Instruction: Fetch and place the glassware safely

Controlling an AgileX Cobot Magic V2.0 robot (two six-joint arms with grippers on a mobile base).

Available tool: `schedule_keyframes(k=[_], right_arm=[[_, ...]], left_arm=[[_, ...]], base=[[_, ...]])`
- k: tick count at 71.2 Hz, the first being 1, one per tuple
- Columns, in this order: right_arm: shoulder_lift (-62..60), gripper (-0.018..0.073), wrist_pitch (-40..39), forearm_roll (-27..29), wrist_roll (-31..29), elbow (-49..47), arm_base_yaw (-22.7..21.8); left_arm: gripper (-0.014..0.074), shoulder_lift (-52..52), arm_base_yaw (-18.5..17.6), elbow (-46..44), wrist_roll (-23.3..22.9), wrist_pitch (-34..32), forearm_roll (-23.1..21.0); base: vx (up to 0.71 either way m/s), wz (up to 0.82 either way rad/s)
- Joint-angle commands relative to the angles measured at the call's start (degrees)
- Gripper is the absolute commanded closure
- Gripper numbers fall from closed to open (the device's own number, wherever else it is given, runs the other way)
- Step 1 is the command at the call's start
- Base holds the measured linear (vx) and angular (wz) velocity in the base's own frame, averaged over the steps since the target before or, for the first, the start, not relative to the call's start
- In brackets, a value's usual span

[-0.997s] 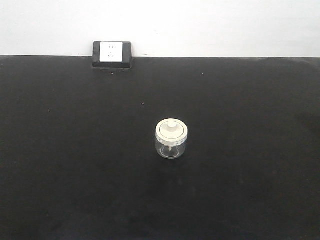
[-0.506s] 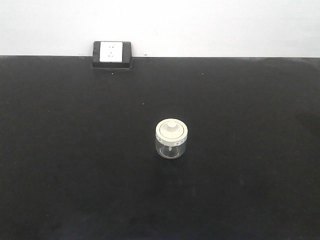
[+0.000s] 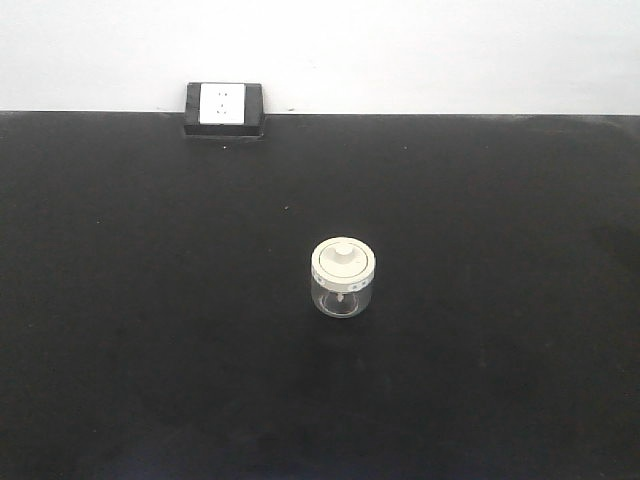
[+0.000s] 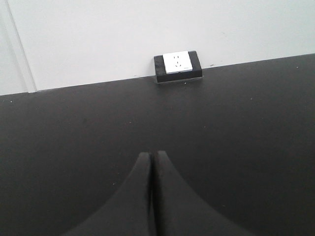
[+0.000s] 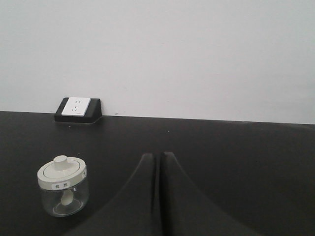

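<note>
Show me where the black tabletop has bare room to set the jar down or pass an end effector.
Nearly everywhere. The glass jar stands alone mid-table; the black table is bare left, right and in front of it. The only other item is the socket block at the back-left edge by the wall. Nothing is crowded.

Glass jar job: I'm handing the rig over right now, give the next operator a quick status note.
Left gripper: shut, empty, low over the black table; the jar is not in its view.
Right gripper: shut, empty, with the glass jar to its left, apart from it.
The jar stands upright near the table's middle, cream lid on. A wall socket box sits at the far edge.
Done: nothing; the jar is untouched.
Left: open a gripper, grasp the jar, carry and set it down gently.
</note>
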Motion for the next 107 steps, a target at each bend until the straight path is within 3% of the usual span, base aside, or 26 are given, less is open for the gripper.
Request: schedule_keyframes(k=[1,12,28,44,55,107], right_arm=[[0.6,0.056,-4.2,-0.4,-0.3,-1.6,-0.2],[0.6,0.056,-2.7,2.8,-2.3,-1.6,-1.6],[0.6,0.056,-0.1,11.9,-11.2,-0.2,-8.9],[0.6,0.056,-1.6,11.7,-10.1,5.9,-9.9],[0.6,0.056,-7.3,11.9,-10.1,11.1,-9.9],[-5.7,0.056,-5.2,11.8,-10.5,10.9,-9.9]], left_arm=[[0.0603,-0.6,-0.1,1.7,-0.2,-4.0,-0.4],[0.0603,-0.6,-0.1,1.7,-0.2,-4.0,-0.4],[0.0603,-0.6,-0.1,1.7,-0.2,-4.0,-0.4],[0.0603,-0.6,-0.1,1.7,-0.2,-3.9,-0.4],[0.0603,-0.6,-0.1,1.7,-0.2,-3.9,-0.4],[0.0603,-0.6,-0.1,1.7,-0.2,-3.2,-0.4]], base=[[0.0,0.0],[0.0,0.0],[0.0,0.0],[0.0,0.0],[0.0,0.0],[0.0,0.0]])
